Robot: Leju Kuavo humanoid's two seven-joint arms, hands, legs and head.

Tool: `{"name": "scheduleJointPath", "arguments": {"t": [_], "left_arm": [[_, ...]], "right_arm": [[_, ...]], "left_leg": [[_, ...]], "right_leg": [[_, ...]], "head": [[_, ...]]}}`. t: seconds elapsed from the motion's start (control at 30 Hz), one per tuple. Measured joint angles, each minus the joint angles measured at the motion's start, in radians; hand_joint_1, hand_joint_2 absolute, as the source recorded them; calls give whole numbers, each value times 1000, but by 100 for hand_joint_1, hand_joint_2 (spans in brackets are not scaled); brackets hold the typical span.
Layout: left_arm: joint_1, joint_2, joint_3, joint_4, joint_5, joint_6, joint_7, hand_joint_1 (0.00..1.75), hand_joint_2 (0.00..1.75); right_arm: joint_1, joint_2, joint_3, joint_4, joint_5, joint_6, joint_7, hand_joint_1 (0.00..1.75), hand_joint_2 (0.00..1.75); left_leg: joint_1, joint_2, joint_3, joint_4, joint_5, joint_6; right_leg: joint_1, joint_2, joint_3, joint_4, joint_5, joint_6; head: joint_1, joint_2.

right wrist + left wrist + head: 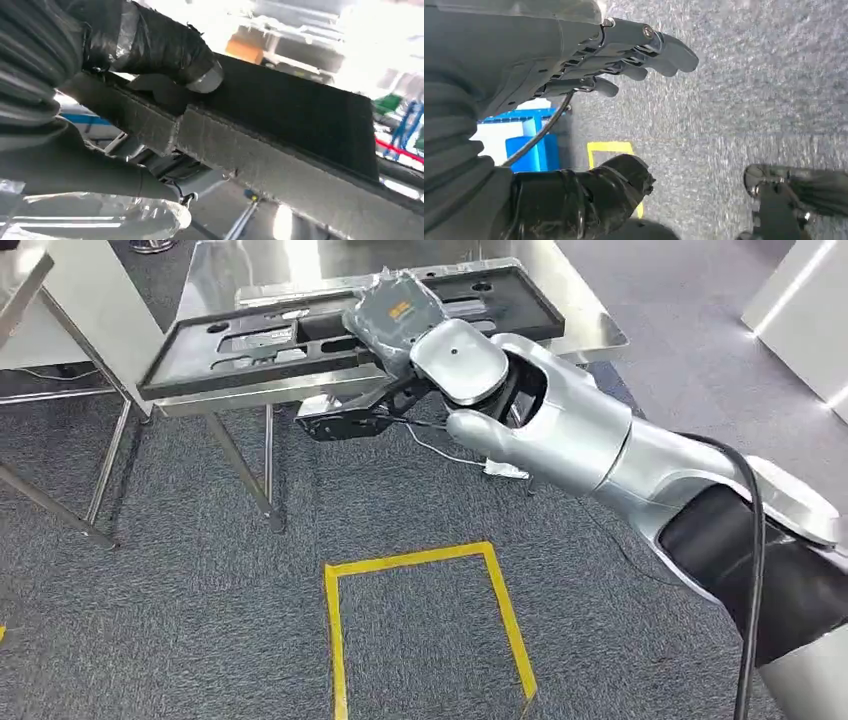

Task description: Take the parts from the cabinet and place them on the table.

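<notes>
A long black frame-shaped part [250, 340] lies across the front edge of a steel table [590, 335], overhanging it on the near side. My right hand [405, 370] grips the part near its middle, with the tape-wrapped thumb [395, 308] underneath and dark fingers [340, 423] on top. In the right wrist view the thumb [165, 47] presses on the part's flat black underside [295, 112]. My left hand [624, 55] hangs over grey carpet with its fingers stretched out and nothing in them.
Slanted steel table legs [245, 465] stand under the part. A second steel table [25, 300] is at the far left. A yellow tape square [425, 560] marks the carpet in front of me. Something white [800, 310] stands at the far right.
</notes>
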Motion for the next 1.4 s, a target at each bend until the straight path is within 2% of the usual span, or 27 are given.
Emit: {"name": "scheduleJointPath", "arguments": {"t": [0.07, 0.1, 0.13, 0.2, 0.27, 0.3, 0.4, 0.43, 0.47, 0.5, 0.57, 0.6, 0.73, 0.77, 0.8, 0.83, 0.9, 0.93, 0.97, 1.0, 1.07, 1.1, 1.13, 1.23, 1.3, 1.33, 1.4], "left_arm": [[1, 0, 0, 0, -1, -1, 3, 0, 175], [1, 2, 0, 0, -2, -1, 7, 0, 175], [-1, 2, 0, 0, -2, -1, 8, 0, 175], [-2, 2, 0, 0, -5, -3, 8, 0, 175], [0, 5, 0, 0, -8, -5, 6, 0, 175], [0, 5, 0, 0, -8, -5, 5, 0, 175], [-3, 5, 0, 0, -8, -11, 7, 0, 175], [-2, 4, 0, 0, -8, -14, 10, 0, 175], [-2, 3, 0, 0, -8, -16, 14, 0, 175], [0, 2, 0, 0, -8, -18, 20, 0, 175], [3, 2, 0, 0, -8, -19, 26, 0, 175], [3, 5, 0, 0, -8, -19, 30, 0, 175], [2, 4, 0, 0, -8, -21, 43, 0, 175], [4, 4, 0, 0, -8, -21, 45, 0, 175], [5, 2, 0, 0, -8, -21, 46, 0, 175], [5, 0, 0, 0, -8, -21, 46, 0, 175], [3, 0, 0, 0, -8, -21, 45, 0, 175], [3, 0, 0, 0, -8, -21, 43, 0, 175], [2, -1, 0, 0, -9, -22, 41, 0, 175], [3, -1, 0, 0, -9, -22, 35, 0, 175], [4, -2, 0, 0, -10, -22, 32, 0, 175], [5, -4, 0, 0, -12, -24, 29, 0, 175], [3, -5, 0, 0, -12, -25, 26, 0, 175], [2, -5, 0, 0, -9, -26, 17, 0, 175], [5, -6, 0, 0, -8, -27, 21, 0, 175], [6, -6, 0, 0, -9, -26, 29, 0, 175], [3, -7, -1, 0, -16, -23, 46, 0, 175]], "right_arm": [[2, 3, 2, 2, 2, -5, 0, 175, 175], [2, 7, 4, 7, 7, -17, 0, 175, 175], [5, 23, 4, 8, 12, -28, -5, 175, 175], [16, 36, 4, 27, 23, -50, -15, 175, 175], [15, 62, 4, 49, 32, -69, -24, 175, 175], [12, 77, 4, 59, 37, -79, -30, 175, 175], [0, 118, 4, 105, 39, -96, -43, 175, 175], [0, 128, 4, 120, 38, -98, -46, 175, 175], [0, 136, 4, 131, 37, -98, -51, 175, 175], [0, 144, 4, 141, 35, -99, -56, 175, 175], [-8, 159, 4, 157, 34, -101, -57, 175, 175], [-12, 163, 4, 165, 35, -106, -57, 175, 175], [-17, 174, 4, 195, 35, -110, -61, 175, 175], [-18, 175, 4, 200, 35, -111, -63, 175, 175], [-19, 175, 4, 207, 35, -112, -67, 175, 175], [-21, 175, 4, 211, 37, -113, -68, 175, 175], [-20, 175, 4, 220, 38, -114, -68, 175, 175], [-15, 175, 4, 225, 38, -114, -71, 175, 175], [-10, 175, 4, 229, 38, -114, -74, 175, 175], [-8, 176, 4, 233, 38, -113, -75, 175, 175], [-10, 177, 4, 241, 38, -113, -77, 175, 175], [-11, 177, 4, 245, 38, -113, -77, 175, 175], [-15, 177, 4, 249, 38, -113, -77, 175, 175], [-17, 180, 4, 253, 38, -107, -78, 175, 175], [-20, 178, 4, 257, 38, -104, -76, 175, 175], [-22, 177, 4, 257, 38, -103, -76, 175, 175], [-24, 177, 4, 257, 31, -96, -74, 175, 175]], "left_leg": [[5, -5, 0, 31, -27, -17], [0, -7, -7, 46, -40, -27], [-2, -8, -12, 54, -45, -31], [1, -8, -10, 47, -45, -37], [4, -6, -14, 56, -55, -47], [6, -6, -29, 93, -74, -53], [8, -6, -159, 316, -156, -66], [8, -6, -186, 355, -157, -66], [8, -6, -194, 353, -135, -64], [8, -6, -178, 300, -87, -59], [5, -6, -102, 120, 17, -42], [0, -6, -77, 56, 27, -30], [-9, -4, -68, 44, 15, -21], [1, -4, -51, 23, 22, -20], [2, -1, -41, 13, 24, -19], [2, -1, -36, 11, 21, -13], [1, -1, -31, 14, 12, -6], [0, -2, -27, 16, 6, -4], [-1, -3, -20, 17, -1, -3], [-2, -6, -12, 21, -9, -4], [-2, -11, 6, 32, -31, -8], [-3, -13, 10, 38, -43, -12], [-12, -14, 7, 49, -52, -20], [-3, -13, 7, 44, -56, -34], [-1, -10, 4, 57, -70, -47], [-1, -8, -15, 99, -88, -55], [9, -7, -110, 261, -144, -68]], "right_leg": [[-11, -6, 66, -165, 95, 10], [-7, -5, 82, -182, 70, 10], [-6, -3, 77, -183, 70, -9], [-1, -3, 75, -182, 65, -22], [-7, -2, 79, -186, 64, -37], [-8, -1, 82, -186, 62, -42], [-5, 0, 90, -185, 53, -49], [-4, 0, 96, -186, 48, -49], [-4, 0, 104, -186, 43, -49], [-3, 0, 114, -186, 36, -49], [-1, 0, 134, -188, 25, -47], [-3, 0, 138, -191, 22, -46], [0, 2, 144, -209, 20, -21], [6, 2, 145, -212, 16, -13], [4, -2, 140, -188, 6, -13], [5, -3, 114, -133, -21, -15], [8, -2, 23, 27, -80, -15], [10, -3, -19, 86, -91, -14], [10, -3, -37, 97, -74, -13], [10, -3, -30, 58, -30, -15], [11, -3, 32, -103, 81, -23], [13, -4, 56, -178, 106, -31], [19, -3, 77, -190, 90, -34], [24, 1, 73, -192, 79, -46], [12, 3, 91, -209, 79, -54], [8, 2, 98, -212, 76, -59], [7, 3, 107, -213, 67, -62]], "head": [[1, 0], [2, 0], [0, 0], [2, 0], [1, 0], [-3, 0], [-3, 0], [-3, 0], [-3, 0], [-3, 0], [-3, 0], [-3, 0], [-3, 0], [0, 0], [1, 0], [2, 0], [2, 0], [2, 0], [2, 0], [2, 0], [2, 0], [3, 0], [-1, 0], [-2, 0], [-2, 0], [-8, 0], [-9, 0]]}}
